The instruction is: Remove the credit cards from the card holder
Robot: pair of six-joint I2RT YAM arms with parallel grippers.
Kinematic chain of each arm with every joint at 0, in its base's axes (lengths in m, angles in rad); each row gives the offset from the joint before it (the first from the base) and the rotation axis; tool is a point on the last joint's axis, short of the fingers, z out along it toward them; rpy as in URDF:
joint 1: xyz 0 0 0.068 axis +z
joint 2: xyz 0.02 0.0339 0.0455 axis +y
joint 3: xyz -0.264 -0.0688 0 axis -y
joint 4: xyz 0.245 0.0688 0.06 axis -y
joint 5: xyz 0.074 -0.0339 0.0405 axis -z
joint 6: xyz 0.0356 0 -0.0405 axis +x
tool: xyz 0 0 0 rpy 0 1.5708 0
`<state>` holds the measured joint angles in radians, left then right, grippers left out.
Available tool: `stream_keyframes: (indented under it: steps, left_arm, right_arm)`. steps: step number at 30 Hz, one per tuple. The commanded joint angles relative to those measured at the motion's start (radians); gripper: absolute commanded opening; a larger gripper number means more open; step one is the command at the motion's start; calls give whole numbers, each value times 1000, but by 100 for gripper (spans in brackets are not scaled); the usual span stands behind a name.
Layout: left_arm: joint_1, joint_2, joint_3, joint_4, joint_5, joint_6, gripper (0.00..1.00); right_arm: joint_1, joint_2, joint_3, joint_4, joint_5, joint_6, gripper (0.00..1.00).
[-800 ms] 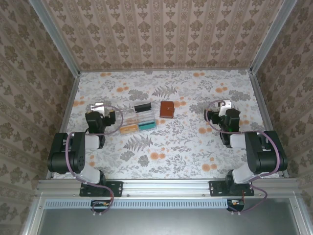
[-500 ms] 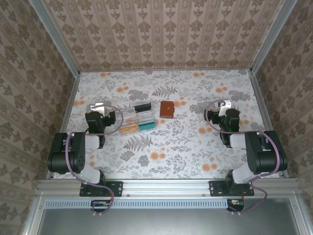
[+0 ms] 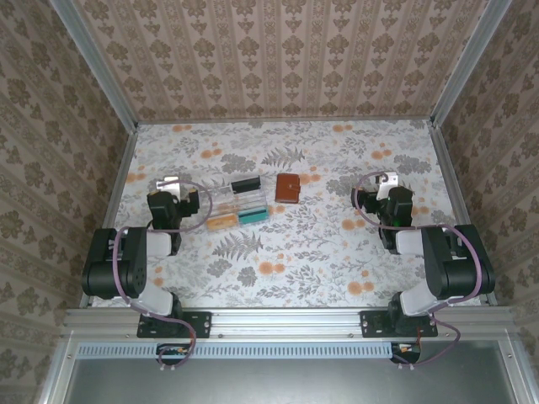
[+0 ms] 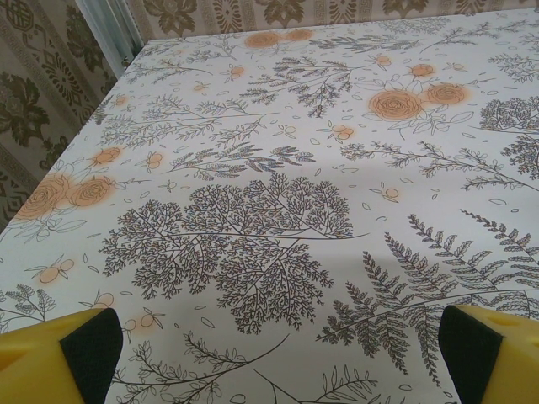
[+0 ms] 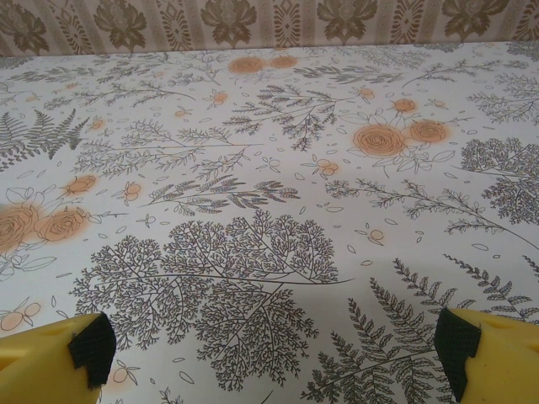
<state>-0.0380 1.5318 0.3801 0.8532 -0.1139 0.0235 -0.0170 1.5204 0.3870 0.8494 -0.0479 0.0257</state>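
The card holder [image 3: 287, 188], a small brown leather wallet, lies folded shut on the floral table [image 3: 295, 252], just behind the middle. My left gripper [image 3: 174, 185] rests at the left, well apart from it, with the clear plastic piece between them. My right gripper [image 3: 384, 183] rests at the right, also well clear of the wallet. In the left wrist view the gripper [image 4: 282, 358] is open, its yellow fingers [image 4: 88, 341] wide apart over bare tablecloth. The right wrist view has the gripper [image 5: 274, 349] open too, with nothing between its black pads [image 5: 93, 345].
A clear plastic piece [image 3: 232, 202] holding a black card [image 3: 245, 184], an orange card [image 3: 221, 222] and a teal card [image 3: 253, 215] lies just left of the wallet. Patterned walls with metal posts [image 3: 122, 156] enclose the table on three sides.
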Motion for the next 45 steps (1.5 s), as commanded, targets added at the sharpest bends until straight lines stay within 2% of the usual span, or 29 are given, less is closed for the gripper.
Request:
stream_keyframes:
  steps: [1,4,7,9,12,15,18,21,24,26,28,33,38,45]
  left_arm:
    - [9,3,19,11,24,12,100]
    - [15,-6,18,8,37,12,100]
    - [16,-77,53,-122,9,-3,100]
    - [15,-148,96,-256,-29,-13,100]
    - [16,-255,173,-473,-102,-81,100]
    - [18,-344,265,-687,-117,-197,100]
    - [22,-405,389,-970,-180,-423,100]
    - [29,-440,462,-1134,-99,-471,100]
    - [27,-478,454,-1165,-36,-508,100]
    - [18,-510,438,-1172,11,-526,100]
    - [2,-527,440,-1196,40,-524,100]
    - [-66,-548,459,-1268,47,-508,100]
    - [-115,-556,480,-1295,63,-498,100]
    - [-131,-536,538,-1352,101,-520,100]
  right_arm:
    - [3,7,20,2,19,8,100]
    - [3,1,16,4,38,13,100]
    - [3,-57,2,-20,53,22,100]
    - [4,-122,17,-118,63,28,100]
    - [3,-239,114,-387,110,92,100]
    - [4,-303,196,-559,116,160,100]
    - [2,-353,268,-692,163,343,100]
    - [-1,-382,346,-855,205,506,100]
    - [0,-368,394,-886,111,507,100]
    - [17,-343,436,-918,72,505,100]
    - [63,-306,496,-981,90,487,100]
    - [254,-150,668,-1136,172,441,100]
    - [418,108,856,-1234,223,455,100]
    - [530,421,1118,-1317,256,485,100]
